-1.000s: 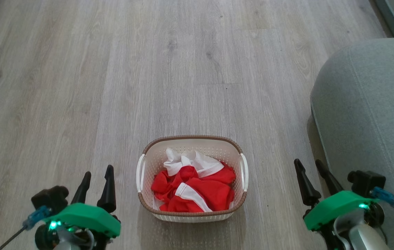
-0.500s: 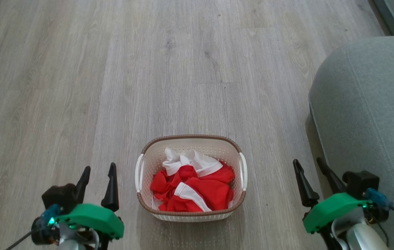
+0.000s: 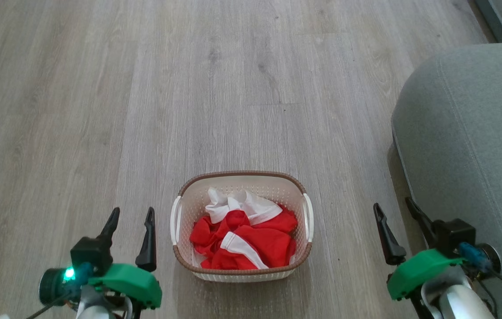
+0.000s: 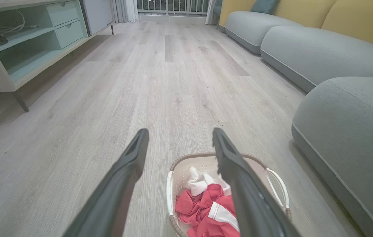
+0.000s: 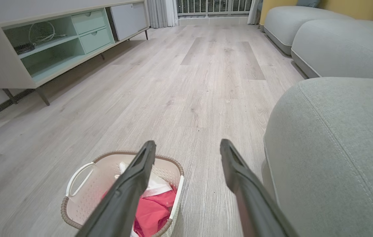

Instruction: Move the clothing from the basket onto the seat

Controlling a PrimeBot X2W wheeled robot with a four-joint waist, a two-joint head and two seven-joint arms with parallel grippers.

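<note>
1. Fingers (image 4: pixel 130 164) of the left gripper (image 3: pixel 131 212) stood spread with nothing between them, just left of the basket (image 3: pixel 242 173). The right gripper (image 3: pixel 392 204) was likewise spread and empty, right of the basket, between it and the seat (image 3: pixel 476 133).
2. Clothing (image 3: pixel 251 243) lay crumpled inside the basket, red folds with white trim, the largest white patch toward the basket's far side. None of it was on the seat, so the task looked not yet begun.
3. Both grippers flanked the basket without touching it. This was probably a ready stance, with either one able to swing in over the rim and pinch the top fold.
4. The basket sat on the floor (image 3: pixel 144 88), apart from the seat to its right. That spacing would likely make for a short carry once a garment was lifted.
5. The basket's bottom was covered by the clothing, and how many garments made up the heap could not be told.
6. In each wrist view one finger crossed the basket and hid part of its contents.
7. The seat ran off the head view's edge to the right of the basket, so its full extent and any free landing spot farther along stayed unseen there.
</note>
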